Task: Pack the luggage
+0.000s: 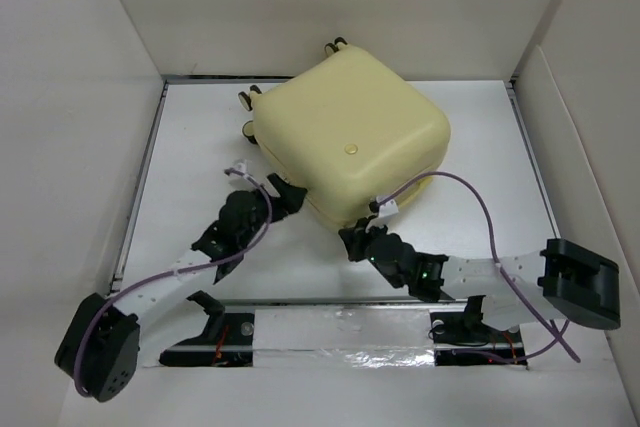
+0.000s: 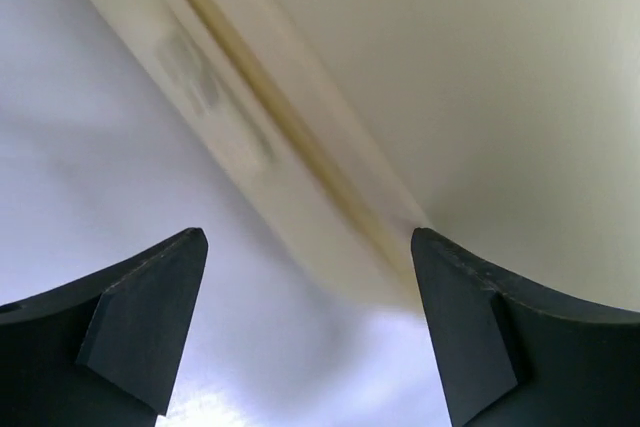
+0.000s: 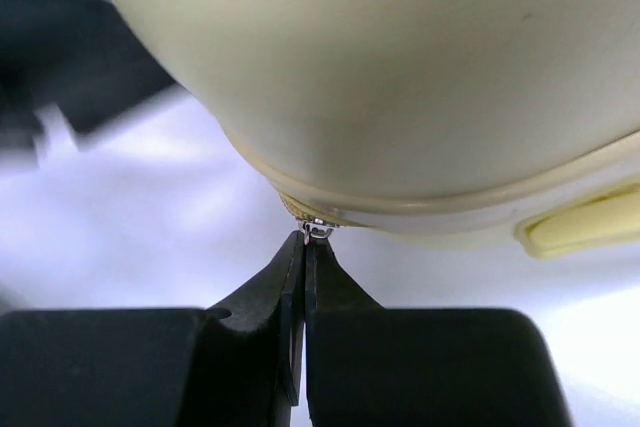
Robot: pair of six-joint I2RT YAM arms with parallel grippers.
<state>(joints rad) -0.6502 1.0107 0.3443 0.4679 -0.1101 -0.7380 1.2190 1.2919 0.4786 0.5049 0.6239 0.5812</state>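
Both arms reach forward, low, to the closed luggage (image 1: 350, 142) on the desk (image 1: 190, 147)
Left tool (image 2: 308, 247) stands wide, the luggage just ahead of its tips; right tool (image 3: 305, 247) is pinched on the zipper pull (image 3: 318, 230) at its tips

Smooth plastic luggage (image 1: 350, 137) (faintly glossy)

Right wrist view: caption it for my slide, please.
Right gripper pinches the zipper pull on the seam of the closed luggage.

White table (image 1: 480, 147) with silver tape (image 1: 340, 359) along its near edge
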